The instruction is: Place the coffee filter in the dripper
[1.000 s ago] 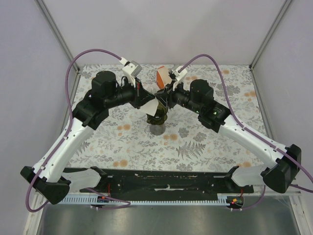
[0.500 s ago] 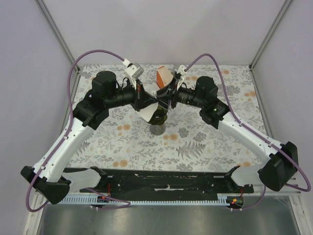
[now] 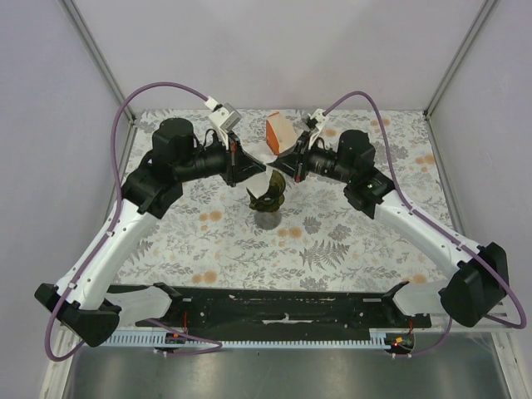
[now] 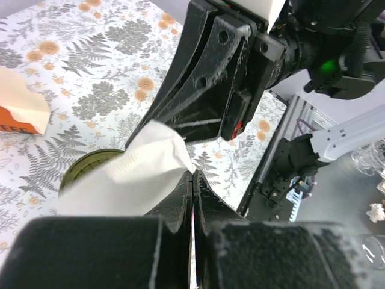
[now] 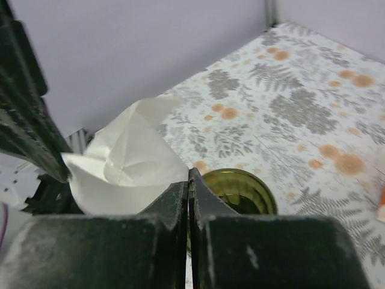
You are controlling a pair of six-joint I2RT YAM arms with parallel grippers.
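**Coffee filter [image 3: 275, 179] hanging over the dripper [image 3: 266, 199], pinched from both sides**

Nearest the arm bases, the grey cup base [image 3: 267, 220] is carrying the dark green dripper, and its mouth is facing up with nothing seated in it. Just above it the filter is floating as a crumpled white fan.

The left gripper [image 3: 248, 172], reaching in from 10 o'clock, is clamped fully closed on one edge of the paper. The right gripper [image 3: 288, 166], coming from 2 o'clock, is likewise closed and appears to be nipping the opposite edge.

Farther back, at 12 o'clock, the orange-and-cream pack [image 3: 280, 131] is lying on the floral table [image 3: 349, 241].

The paper is looking feather-light, floppy and easily creased or torn. It is probably best taken at the rim on opposite sides, so that the cone spreads open going down.
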